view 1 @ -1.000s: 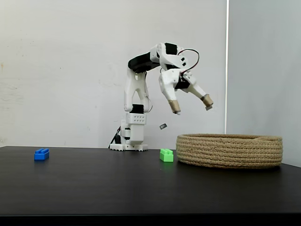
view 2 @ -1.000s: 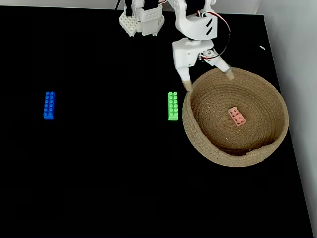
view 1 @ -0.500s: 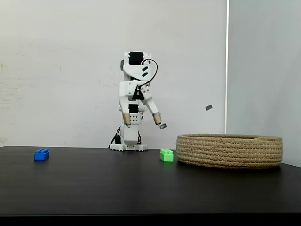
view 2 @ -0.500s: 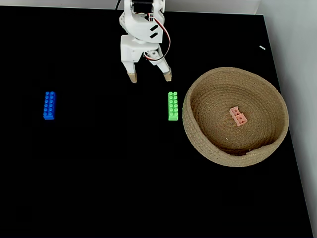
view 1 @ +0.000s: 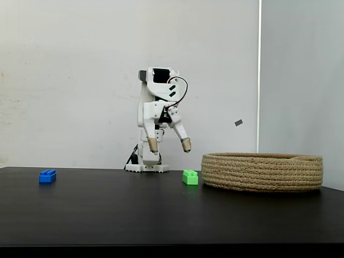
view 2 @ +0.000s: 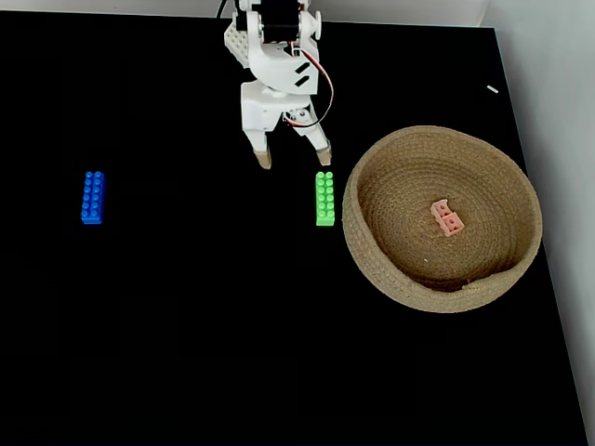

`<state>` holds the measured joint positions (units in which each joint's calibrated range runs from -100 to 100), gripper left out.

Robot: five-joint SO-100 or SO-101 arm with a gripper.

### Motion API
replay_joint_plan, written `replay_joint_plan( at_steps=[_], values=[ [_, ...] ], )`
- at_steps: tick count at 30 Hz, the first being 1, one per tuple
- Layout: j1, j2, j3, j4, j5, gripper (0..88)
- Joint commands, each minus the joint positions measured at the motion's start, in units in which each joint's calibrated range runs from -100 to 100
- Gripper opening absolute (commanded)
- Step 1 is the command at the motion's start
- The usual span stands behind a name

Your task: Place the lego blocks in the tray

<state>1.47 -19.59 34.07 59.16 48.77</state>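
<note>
- the pink brick (view 2: 447,217) is lying inside the rope basket (view 2: 390,279), a little toward 3 o'clock of its centre, so that part of the job looks done.
- the green brick (view 2: 324,198) is lying lengthwise on the black table (view 2: 186,325), just beside the basket's 9 o'clock rim; in the side-on fixed view it (view 1: 190,177) is sitting right at the basket's (view 1: 263,172) near wall, probably the handiest one to take next.
- the blue brick (view 2: 92,196) is lying well apart, far toward 9 o'clock of the green one, flat on the table (view 1: 161,215), and also showing in the side-on view (view 1: 47,176).
- the gripper (view 2: 295,154) is hanging empty with its fingers spread wide, at about 11 o'clock of the green brick in the top-down fixed view.
- the arm is standing folded and upright over its base, wrist bent so the tan fingertips (view 1: 186,144) are pointing down, the gripper (view 1: 169,144) hovering clear above the table.
- judging from this, it is lining up to drop onto the green brick; the wide spread should straddle it.
</note>
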Motion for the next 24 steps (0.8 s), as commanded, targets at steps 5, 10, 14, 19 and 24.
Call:
replay_joint_plan(
  at_steps=[5, 10, 14, 19, 24],
  values=[
    [-2.87, 0.42, 1.73, -3.14, -0.54, 30.1],
    [-3.36, 1.62, 2.64, -4.97, -0.63, 29.7],
    [-3.36, 3.00, 3.00, -6.97, -0.68, 29.5],
    [-3.69, 4.29, 3.00, -8.22, -0.83, 29.1],
    [-4.10, 5.49, 2.91, -9.88, -1.07, 29.1]
  ],
)
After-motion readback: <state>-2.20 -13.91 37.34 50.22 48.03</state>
